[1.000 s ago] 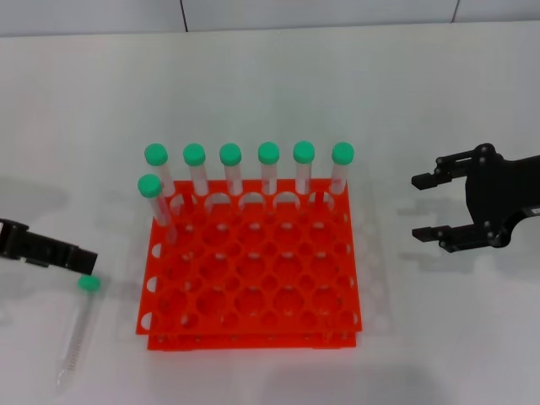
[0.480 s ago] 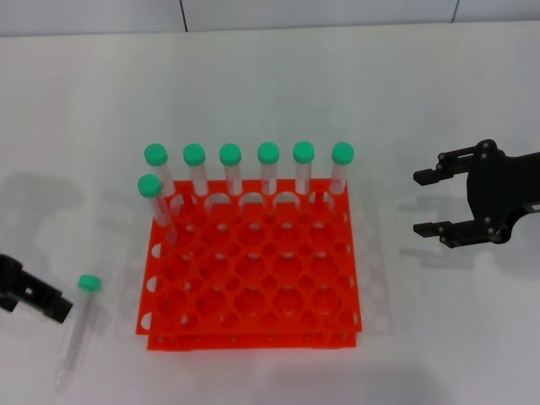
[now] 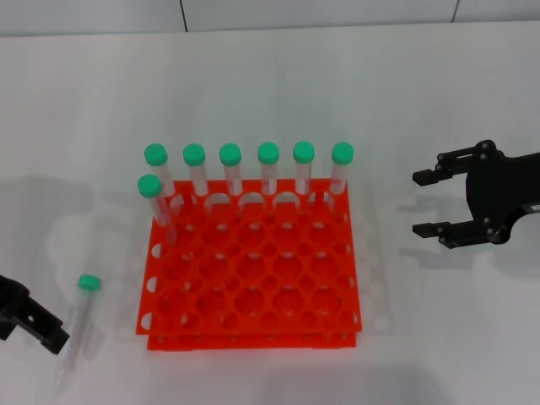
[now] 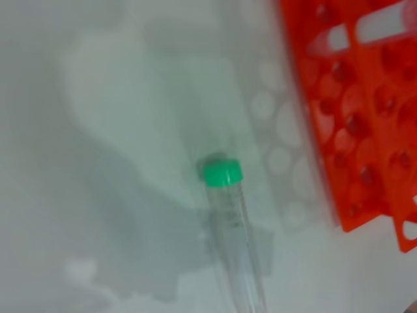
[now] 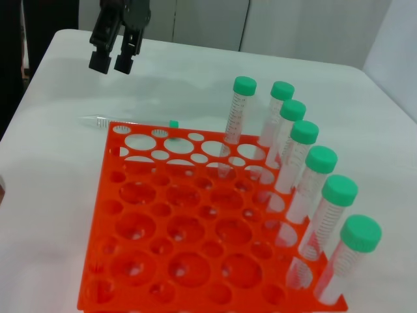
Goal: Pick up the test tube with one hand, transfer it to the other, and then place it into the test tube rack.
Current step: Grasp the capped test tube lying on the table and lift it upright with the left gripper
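The test tube (image 3: 78, 325) lies flat on the white table left of the rack, green cap pointing away from me; it also shows in the left wrist view (image 4: 229, 215) and the right wrist view (image 5: 130, 122). My left gripper (image 3: 51, 333), all black, is low at the front left, just left of the tube and not touching it; in the right wrist view (image 5: 112, 64) its fingers stand a little apart and empty. My right gripper (image 3: 419, 203) is open and empty to the right of the orange-red rack (image 3: 253, 337).
Several green-capped tubes (image 3: 268, 169) stand upright in the rack's back row, and one more (image 3: 152, 198) stands at the left of the second row. The rack also shows in the wrist views (image 4: 365, 130) (image 5: 163, 228). The white table (image 3: 270, 76) reaches a wall behind.
My left gripper has drawn back from beside the tube's cap toward the front left corner. The tube still lies in the same place. The right gripper has barely moved.
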Motion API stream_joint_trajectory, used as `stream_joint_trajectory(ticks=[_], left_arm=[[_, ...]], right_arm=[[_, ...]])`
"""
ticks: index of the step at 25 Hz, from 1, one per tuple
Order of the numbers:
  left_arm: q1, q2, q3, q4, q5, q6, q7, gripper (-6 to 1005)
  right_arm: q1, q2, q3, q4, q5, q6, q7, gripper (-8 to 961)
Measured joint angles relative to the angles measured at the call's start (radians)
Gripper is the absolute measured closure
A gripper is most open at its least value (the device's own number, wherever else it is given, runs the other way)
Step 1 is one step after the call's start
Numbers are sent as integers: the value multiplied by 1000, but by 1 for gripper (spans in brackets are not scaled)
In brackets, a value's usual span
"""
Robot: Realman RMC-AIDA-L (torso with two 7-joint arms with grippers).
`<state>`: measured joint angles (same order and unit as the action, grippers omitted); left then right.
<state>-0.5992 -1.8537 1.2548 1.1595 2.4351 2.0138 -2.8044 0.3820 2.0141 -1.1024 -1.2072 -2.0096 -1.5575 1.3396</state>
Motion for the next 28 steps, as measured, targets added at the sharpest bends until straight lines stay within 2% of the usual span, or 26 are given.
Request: stream_joint_trajectory(ticks=[7, 12, 20, 28], left_arm=[[-41, -21, 10, -81, 76, -3, 9, 111], [-56, -45, 4, -124, 132, -20, 32, 111], [-84, -67, 3, -244, 199, -98, 71, 111], [-106, -71, 3, -278, 207, -137, 81, 111]], right_arm=[[0, 0, -2, 3, 0, 9, 0, 318], [3, 0, -36, 12, 0, 43, 0, 317], [9, 2, -64, 14, 3, 59, 7, 317], [9, 2, -65, 16, 2, 63, 9, 318]])
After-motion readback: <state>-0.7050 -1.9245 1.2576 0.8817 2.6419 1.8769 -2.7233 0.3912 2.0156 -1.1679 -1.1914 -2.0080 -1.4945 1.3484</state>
